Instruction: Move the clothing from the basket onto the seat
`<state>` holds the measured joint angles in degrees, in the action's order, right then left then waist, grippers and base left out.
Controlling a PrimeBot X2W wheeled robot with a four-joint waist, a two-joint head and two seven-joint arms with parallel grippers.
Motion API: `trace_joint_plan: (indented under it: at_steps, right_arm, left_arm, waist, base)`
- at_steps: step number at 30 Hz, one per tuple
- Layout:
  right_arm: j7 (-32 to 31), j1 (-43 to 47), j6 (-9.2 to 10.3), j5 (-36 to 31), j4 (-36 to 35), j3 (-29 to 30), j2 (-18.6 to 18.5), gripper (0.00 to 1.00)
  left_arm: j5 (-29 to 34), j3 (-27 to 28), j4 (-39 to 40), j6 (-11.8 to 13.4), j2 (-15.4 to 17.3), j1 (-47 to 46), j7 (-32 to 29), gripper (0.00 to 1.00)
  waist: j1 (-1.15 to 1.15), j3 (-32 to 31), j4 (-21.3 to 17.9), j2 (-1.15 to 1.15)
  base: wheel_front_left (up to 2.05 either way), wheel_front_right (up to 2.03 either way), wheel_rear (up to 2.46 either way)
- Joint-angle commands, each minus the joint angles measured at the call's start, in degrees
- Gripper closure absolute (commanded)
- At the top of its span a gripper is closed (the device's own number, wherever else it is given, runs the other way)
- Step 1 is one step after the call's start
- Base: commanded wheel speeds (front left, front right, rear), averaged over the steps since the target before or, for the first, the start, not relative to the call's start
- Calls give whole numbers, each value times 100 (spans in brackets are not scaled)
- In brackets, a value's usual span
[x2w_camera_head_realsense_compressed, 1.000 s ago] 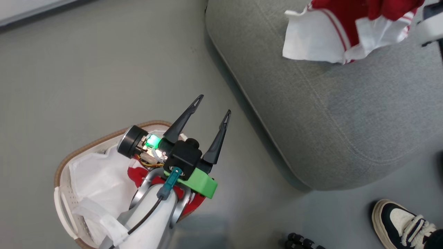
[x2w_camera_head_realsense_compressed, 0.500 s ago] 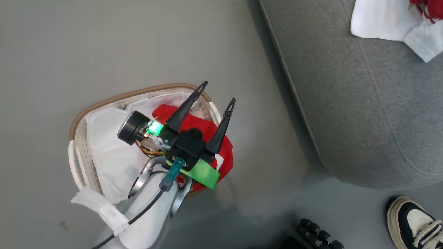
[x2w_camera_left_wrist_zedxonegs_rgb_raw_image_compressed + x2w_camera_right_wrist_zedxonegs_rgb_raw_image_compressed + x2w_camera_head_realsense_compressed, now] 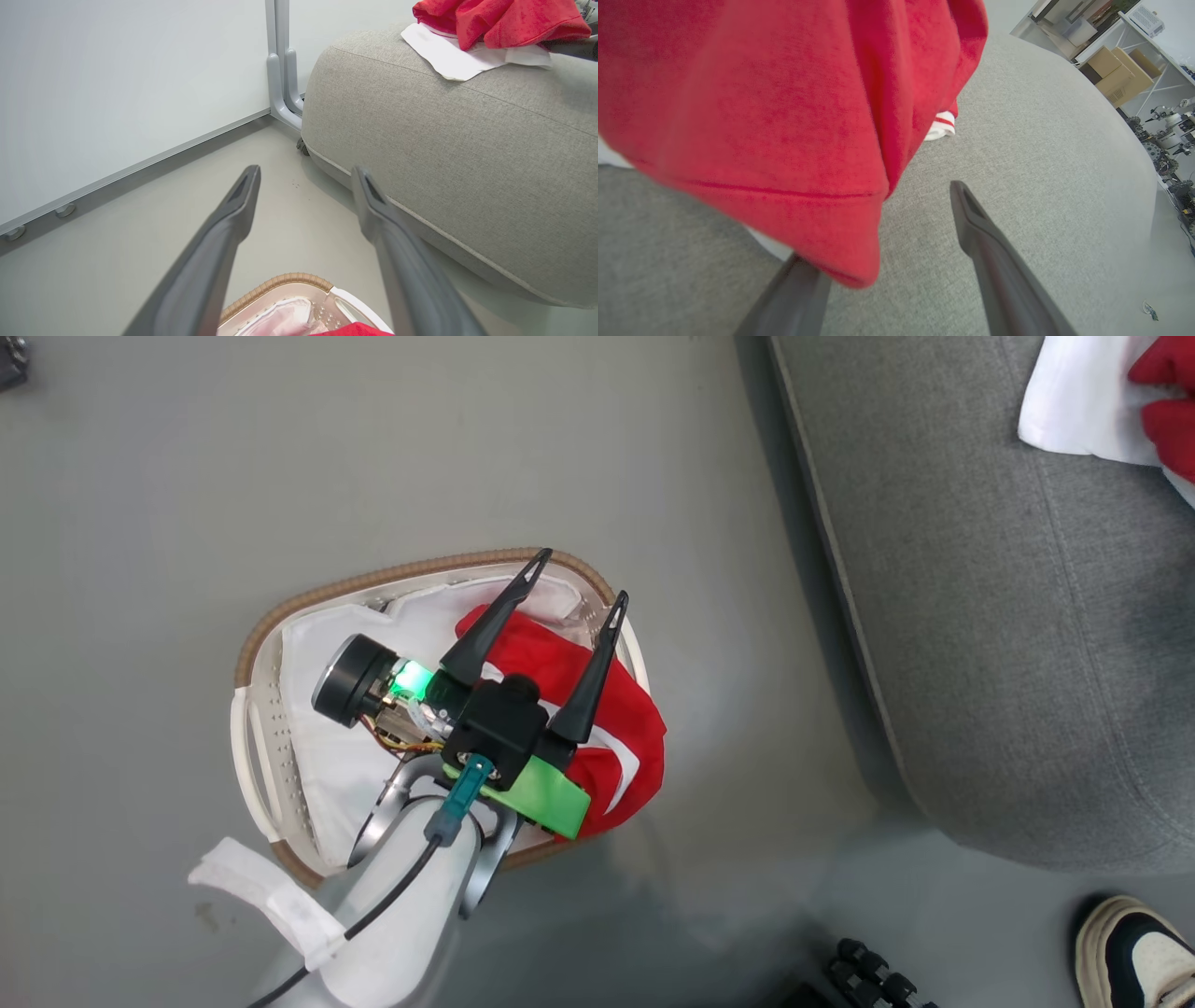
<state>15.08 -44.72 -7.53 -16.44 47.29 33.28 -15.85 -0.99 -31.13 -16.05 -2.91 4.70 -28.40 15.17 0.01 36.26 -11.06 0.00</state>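
**Left claw over basket, right claw at the seat: snag risks**

The basket (image 3: 269, 739) stands on the floor at the left, lined with a white sheet (image 3: 327, 775). One red garment (image 3: 625, 728) lies in it, and its right side hangs out over the rim toward the seat (image 3: 1008, 663). My left claw (image 3: 581, 574) hovers above it, fingers spread wide and holding nothing.

Risk here: the garment lies right on the sheet. If I pinch too deep I expect to catch both, which would pull the liner out or tip the basket.

Further right, on the seat, red clothing (image 3: 1167, 392) sits on a white piece (image 3: 1074, 401).

In the right wrist view my right claw (image 3: 899, 186) has its fingers well apart and clamps nothing. A fold of the red clothing (image 3: 761, 116) is draped over one finger and hides its tip.

Risk here: if I pull straight back, that fold may ride along on the finger and drag the heap off the seat. Lifting clear first looks safer.

A person's shoe (image 3: 1134, 947) is on the floor at the far right, near where I would turn.
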Motion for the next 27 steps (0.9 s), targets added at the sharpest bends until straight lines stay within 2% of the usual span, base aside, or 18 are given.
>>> trace_joint_plan:
  at_steps: [1,7,11,17,27]
  right_arm:
    - [13,234,8,-29,-75,45,88,0]
    - [13,902,8,47,-403,-86,345,0]
    - [14,1316,8,196,-658,-405,492,0]
    - [13,1701,8,507,-1136,-1195,743,0]
    - [13,1941,7,1213,-1626,-2506,1074,0]
  left_arm:
    - [-77,44,-13,54,6,119,-4,0]
    - [-93,107,-77,89,-9,308,-3,0]
    - [-132,213,-124,157,-20,478,-3,0]
    - [-189,453,-167,295,-7,814,-3,0]
    - [-319,1060,-265,502,21,1271,-4,0]
  waist:
    - [-1,-253,-79,0]
    - [-1,-727,-92,0]
    - [-1,-1072,-35,0]
    - [-1,-1554,128,0]
    - [-1,-2117,612,0]
  base:
    - [0,0,0]
    - [0,0,0]
    - [0,0,0]
    - [0,0,0]
    - [0,0,0]
